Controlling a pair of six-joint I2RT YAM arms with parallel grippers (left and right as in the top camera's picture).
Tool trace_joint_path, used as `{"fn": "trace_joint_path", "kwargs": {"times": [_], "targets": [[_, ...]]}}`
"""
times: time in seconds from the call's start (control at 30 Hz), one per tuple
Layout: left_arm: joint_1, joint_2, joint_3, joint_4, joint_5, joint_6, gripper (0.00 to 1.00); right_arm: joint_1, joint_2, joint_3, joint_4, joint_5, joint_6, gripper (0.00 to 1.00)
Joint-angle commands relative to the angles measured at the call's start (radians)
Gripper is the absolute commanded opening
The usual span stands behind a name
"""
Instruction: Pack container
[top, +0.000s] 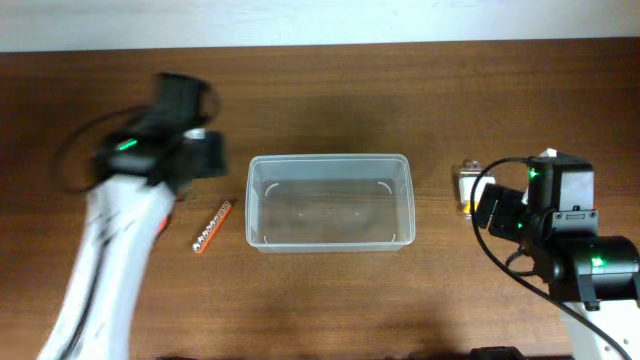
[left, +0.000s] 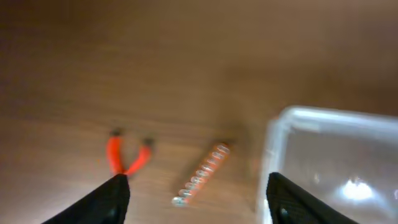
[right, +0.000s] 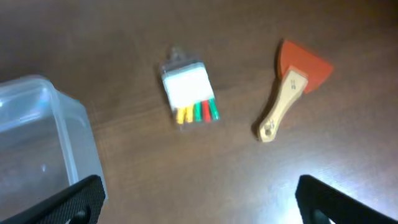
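Observation:
The clear plastic container (top: 328, 159) stands lidless in the middle of the table, with nothing seen inside. My left gripper (top: 207, 152) hovers to its left, open and empty. In the left wrist view, my left gripper (left: 198, 198) is above an orange strip of silver bits (left: 202, 174), and the container's corner (left: 323, 116) is at the right. My right gripper (top: 488, 207) is open and empty to the container's right. In the right wrist view, my right gripper (right: 199, 194) is over the table, with the packet of coloured pieces and the scraper ahead and the container's corner (right: 62, 118) at the left.
The orange strip of bits (top: 212, 227) lies left of the container. Orange-handled pliers (left: 127, 155) lie beside it. A small clear packet of coloured pieces (right: 188, 93) (top: 465, 188) and a wooden-handled scraper with an orange blade (right: 292, 87) lie right of the container.

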Motion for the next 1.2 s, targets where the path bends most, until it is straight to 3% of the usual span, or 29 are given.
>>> {"fn": "trace_joint_path", "kwargs": {"times": [0.0,0.07,0.2,0.43,0.57,0.7,0.93,1.17], "targets": [[0.132,-0.097,0.011,-0.026,-0.003,0.01,0.76,0.003,-0.007,0.08,-0.13,0.067,0.18,0.99],[0.204,-0.118,0.01,-0.035,0.057,0.022,0.78,0.004,-0.007,0.146,-0.245,0.107,0.273,0.99],[0.274,-0.117,0.008,-0.05,0.145,0.043,0.79,0.003,0.0,0.24,-0.256,0.174,0.248,0.99],[0.277,-0.108,0.005,-0.06,0.142,0.043,0.79,-0.116,0.233,0.335,-0.164,-0.018,-0.046,0.99],[0.277,-0.108,0.005,-0.076,0.142,0.043,0.79,-0.255,0.451,0.444,-0.164,-0.158,-0.129,0.99],[0.277,-0.108,0.005,-0.077,0.142,0.043,0.79,-0.329,0.616,0.52,-0.15,-0.173,-0.205,0.99],[0.277,-0.108,0.005,-0.071,0.142,0.043,0.79,-0.311,0.817,0.512,-0.127,-0.159,-0.278,0.99],[0.277,-0.107,0.005,-0.059,0.137,0.043,0.79,-0.22,0.889,0.495,-0.074,-0.137,-0.383,0.99]]}}
